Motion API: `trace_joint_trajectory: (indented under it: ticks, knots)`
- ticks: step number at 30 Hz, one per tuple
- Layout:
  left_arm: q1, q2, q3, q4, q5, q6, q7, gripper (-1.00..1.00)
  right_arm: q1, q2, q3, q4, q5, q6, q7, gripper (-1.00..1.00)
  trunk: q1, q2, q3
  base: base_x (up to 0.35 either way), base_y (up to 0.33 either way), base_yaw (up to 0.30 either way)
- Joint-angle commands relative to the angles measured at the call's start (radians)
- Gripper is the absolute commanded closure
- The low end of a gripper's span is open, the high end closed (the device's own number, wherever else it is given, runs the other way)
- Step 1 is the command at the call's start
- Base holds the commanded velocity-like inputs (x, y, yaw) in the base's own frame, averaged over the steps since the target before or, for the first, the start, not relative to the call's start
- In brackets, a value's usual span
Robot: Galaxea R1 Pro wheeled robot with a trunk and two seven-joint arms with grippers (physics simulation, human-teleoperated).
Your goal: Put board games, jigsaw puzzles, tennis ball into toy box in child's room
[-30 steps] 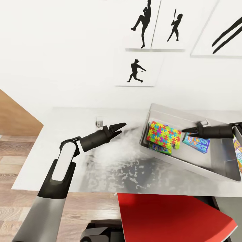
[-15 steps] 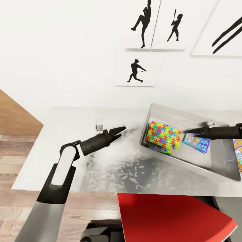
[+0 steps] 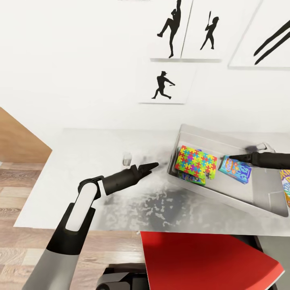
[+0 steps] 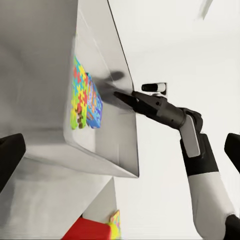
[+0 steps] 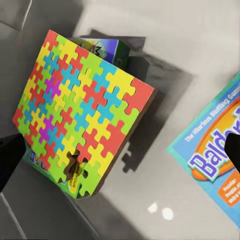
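Observation:
The grey toy box (image 3: 257,199) stands on the right of the table (image 3: 88,189). Inside it a jigsaw puzzle (image 3: 196,160) (image 5: 80,110) (image 4: 79,97) leans on a printed box (image 5: 107,50), and a blue board game (image 3: 235,169) (image 5: 215,160) lies flat. At the frame's right edge is a yellow-orange board game (image 3: 285,187); I cannot tell whether it is inside. My left gripper (image 3: 152,165) hovers over the table just left of the box, fingers (image 4: 10,155) wide apart and empty. My right gripper (image 3: 234,157) (image 4: 120,95) hangs open over the blue game. The tennis ball and bed are out of view.
A red chair (image 3: 209,257) stands against the table's near edge under the toy box. A wooden wardrobe panel (image 3: 20,141) is at the left. Baseball-player pictures (image 3: 163,85) hang on the white wall behind.
My left gripper has moved nearer and to the right, toward the toy box's left wall. My right gripper has drawn back to the right, away from the jigsaw puzzle.

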Motion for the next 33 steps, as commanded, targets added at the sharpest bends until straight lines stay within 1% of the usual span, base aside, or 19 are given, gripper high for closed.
trace_joint_trajectory:
  ticks: [1, 2, 3, 4, 5, 7, 8, 10, 11, 13, 16, 19, 21, 33]
  knots:
    - [0.0, -0.001, -0.009, 0.0, -0.006, 0.003, -0.002, -1.0, 0.026, 0.001, -0.031, -0.047, -0.002, 0.017, 0.002, -1.0, 0.001, -0.002, -0.001, 0.0, 0.0, 0.0]
    - [0.0, -0.001, -0.017, 0.0, -0.004, 0.003, 0.003, -1.0, 0.051, 0.002, -0.06, -0.092, -0.003, 0.034, 0.0, -1.0, 0.001, -0.002, 0.0, 0.0, 0.0, 0.0]
    - [0.0, -0.001, -0.017, 0.0, -0.004, 0.003, 0.003, -1.0, 0.051, 0.002, -0.06, -0.092, -0.003, 0.034, 0.0, -1.0, 0.001, -0.002, 0.0, 0.0, 0.0, 0.0]
    - [0.0, -0.001, -0.023, 0.0, -0.002, 0.003, 0.009, -1.0, 0.073, 0.004, -0.086, -0.133, -0.004, 0.049, -0.002, -1.0, 0.001, -0.002, 0.001, 0.0, 0.0, 0.0]
    - [0.0, -0.001, -0.023, 0.0, -0.002, 0.003, 0.009, -1.0, 0.073, 0.004, -0.086, -0.133, -0.004, 0.049, -0.002, -1.0, 0.001, -0.002, 0.002, 0.0, 0.0, 0.0]
    - [0.0, -0.001, -0.029, 0.0, 0.001, 0.003, 0.018, -1.0, 0.111, 0.008, -0.124, -0.207, -0.006, 0.074, -0.004, -1.0, 0.001, -0.002, 0.003, 0.0, 0.0, 0.0]
    - [0.0, -0.001, -0.029, 0.0, 0.001, 0.003, 0.018, -1.0, 0.111, 0.008, -0.124, -0.207, -0.006, 0.074, -0.004, -1.0, 0.001, -0.002, 0.004, 0.0, 0.0, 0.0]
    - [0.0, 0.001, -0.032, -0.001, 0.002, 0.003, 0.023, -1.0, 0.14, 0.012, -0.15, -0.265, -0.007, 0.075, -0.006, -1.0, 0.001, -0.002, 0.007, 0.0, 0.0, 0.0]
    - [0.0, 0.001, -0.032, -0.001, 0.002, 0.003, 0.023, -1.0, 0.14, 0.012, -0.15, -0.265, -0.007, 0.075, -0.006, -1.0, 0.001, -0.002, 0.008, 0.0, 0.0, 0.0]
    - [0.001, 0.004, -0.034, -0.001, 0.004, 0.004, 0.026, -1.0, 0.168, 0.014, -0.168, -0.311, -0.009, 0.075, -0.007, -1.0, 0.001, -0.002, 0.01, 0.0, 0.0, 0.0]
    - [0.002, 0.005, -0.035, -0.001, 0.004, 0.004, 0.027, -1.0, 0.182, 0.014, -0.175, -0.331, -0.01, 0.075, -0.007, -1.0, 0.001, -0.002, 0.015, 0.0, 0.0, 0.0]
    - [0.003, 0.008, -0.035, -0.001, 0.004, 0.004, 0.03, -1.0, 0.216, 0.016, -0.189, -0.377, -0.012, 0.075, -0.007, -1.0, 0.001, -0.002, 0.019, 0.0, 0.0, 0.0]
    - [0.004, 0.009, -0.034, -0.001, 0.004, 0.004, 0.03, -1.0, 0.224, 0.017, -0.193, -0.388, -0.013, 0.075, -0.007, -1.0, 0.001, -0.002, 0.022, 0.0, 0.0, 0.0]
    - [0.007, 0.017, -0.027, -0.005, 0.006, 0.006, 0.026, -1.0, 0.249, 0.017, -0.212, -0.425, -0.014, 0.075, -0.007, -1.0, 0.001, -0.002, 0.041, 0.0, 0.0, 0.0]
